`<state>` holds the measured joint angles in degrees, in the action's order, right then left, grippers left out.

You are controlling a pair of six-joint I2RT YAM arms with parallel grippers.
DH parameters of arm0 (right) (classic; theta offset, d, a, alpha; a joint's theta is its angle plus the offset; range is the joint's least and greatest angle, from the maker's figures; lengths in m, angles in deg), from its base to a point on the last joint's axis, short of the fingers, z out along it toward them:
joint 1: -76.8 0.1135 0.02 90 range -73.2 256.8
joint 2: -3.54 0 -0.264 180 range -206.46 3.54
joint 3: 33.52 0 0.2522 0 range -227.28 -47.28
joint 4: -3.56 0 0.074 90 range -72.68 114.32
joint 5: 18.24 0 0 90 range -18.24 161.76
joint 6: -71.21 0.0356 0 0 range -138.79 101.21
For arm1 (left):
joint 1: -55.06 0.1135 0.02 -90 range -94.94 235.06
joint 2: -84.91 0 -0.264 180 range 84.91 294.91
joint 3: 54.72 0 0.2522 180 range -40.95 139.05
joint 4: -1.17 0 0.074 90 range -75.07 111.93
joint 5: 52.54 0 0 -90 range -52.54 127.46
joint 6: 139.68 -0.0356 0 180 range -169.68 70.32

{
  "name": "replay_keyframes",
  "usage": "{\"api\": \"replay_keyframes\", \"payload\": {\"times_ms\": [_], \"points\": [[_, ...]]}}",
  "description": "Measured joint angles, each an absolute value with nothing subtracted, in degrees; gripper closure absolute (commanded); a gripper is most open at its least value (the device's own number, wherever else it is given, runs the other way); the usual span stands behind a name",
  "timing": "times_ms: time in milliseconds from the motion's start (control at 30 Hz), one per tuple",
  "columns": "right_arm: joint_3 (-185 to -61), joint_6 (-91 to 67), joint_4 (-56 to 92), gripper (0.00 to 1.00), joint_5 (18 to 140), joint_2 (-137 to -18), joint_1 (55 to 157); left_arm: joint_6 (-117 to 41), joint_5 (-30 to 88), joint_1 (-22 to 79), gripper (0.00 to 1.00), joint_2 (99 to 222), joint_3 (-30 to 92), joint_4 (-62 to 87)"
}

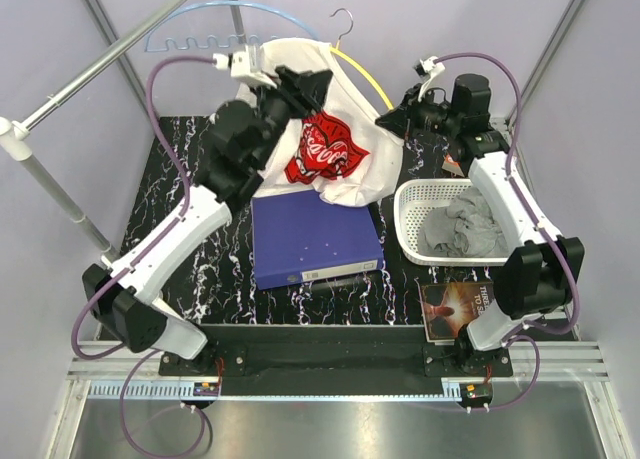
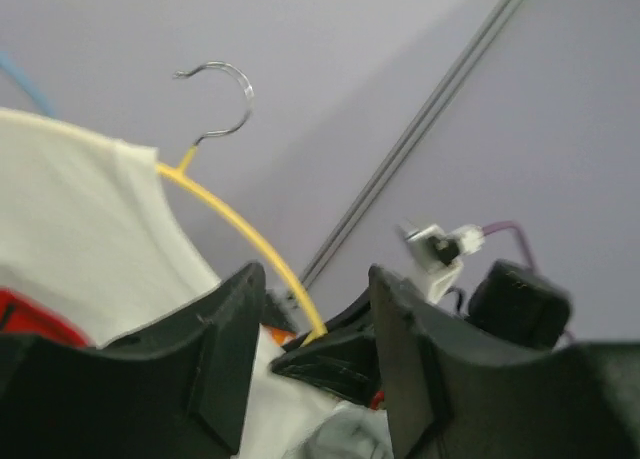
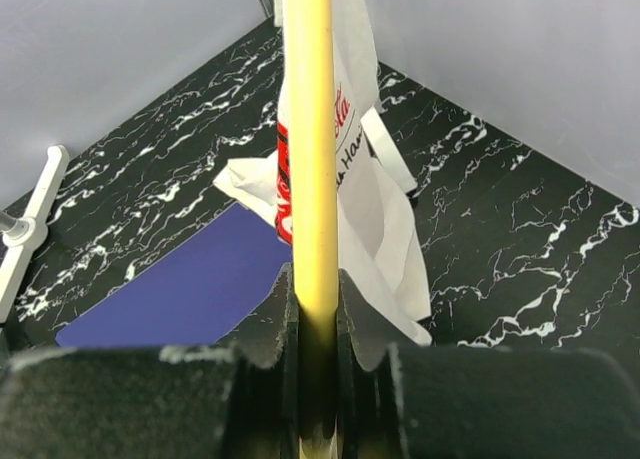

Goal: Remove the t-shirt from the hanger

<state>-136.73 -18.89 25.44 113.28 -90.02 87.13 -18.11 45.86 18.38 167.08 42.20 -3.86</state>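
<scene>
Top external: right pincer [image 1: 385,121] pinching yellow hanger [image 1: 362,71]; left pincer [image 1: 310,87] spread by t-shirt [image 1: 350,184]; binder [image 1: 312,237], basket [image 1: 405,219] below.

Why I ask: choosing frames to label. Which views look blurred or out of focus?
Left wrist: left claw's black fingers and the white printed t-shirt are soft. Right wrist: thin yellow hanger slightly blurred, black marbled table sharp. Top external: sharp, evenly lit.

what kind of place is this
Likely a robot lab cell: a left arm and a right arm bolted to a metal frame, plain walls around the table, and props like a laundry basket.
</scene>
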Motion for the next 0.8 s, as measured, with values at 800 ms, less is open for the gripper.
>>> {"api": "replay_keyframes", "payload": {"times_ms": [800], "points": [[-135.58,-20.90,27.06,1.00,116.45,-84.18,87.15,-15.58,49.95,20.26,0.25,182.60,62.51,23.46]]}}
